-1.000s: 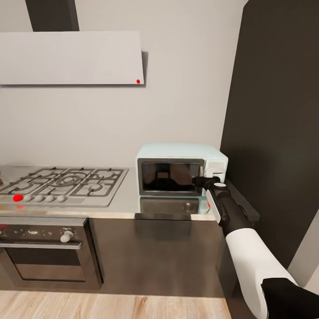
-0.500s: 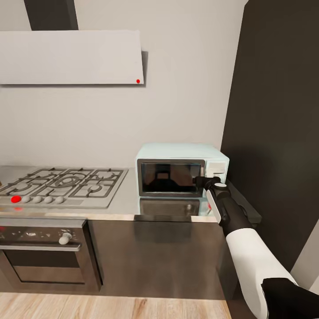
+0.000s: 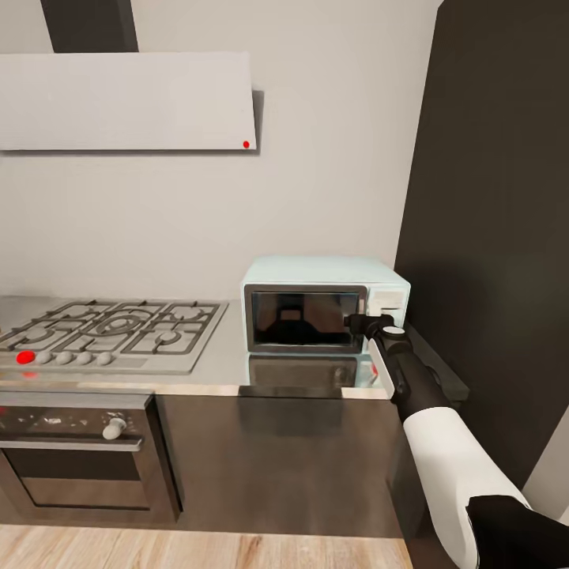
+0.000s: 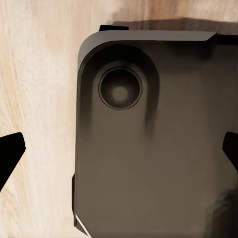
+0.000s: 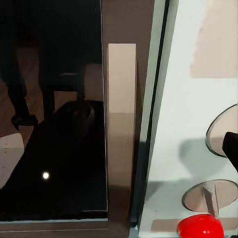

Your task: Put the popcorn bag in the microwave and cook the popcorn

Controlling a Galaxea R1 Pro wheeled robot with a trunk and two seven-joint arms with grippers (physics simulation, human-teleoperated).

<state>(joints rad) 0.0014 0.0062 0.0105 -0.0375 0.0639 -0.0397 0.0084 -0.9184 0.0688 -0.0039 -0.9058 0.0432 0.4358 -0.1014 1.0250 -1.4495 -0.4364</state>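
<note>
**Right Gripper at Microwave Door**

While the head view has drifted slightly since earlier, the right gripper (image 3: pixel 357 322) remains at the door's right edge on one microwave (image 3: pixel 324 303), centre-right on the countertop (image 3: pixel 225 359); its jaw state cannot be determined. Left gripper (image 4: pixel 119 154) fingertips sit apart. Hob (image 3: pixel 111 329): one. No legible writing.

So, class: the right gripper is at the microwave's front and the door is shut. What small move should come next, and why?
Probably ease the right gripper a touch further onto the door handle of the microwave and close on it. The handle stands just ahead of the fingers in the right wrist view, beside the dark glass, and the door must open before anything goes in.
</note>
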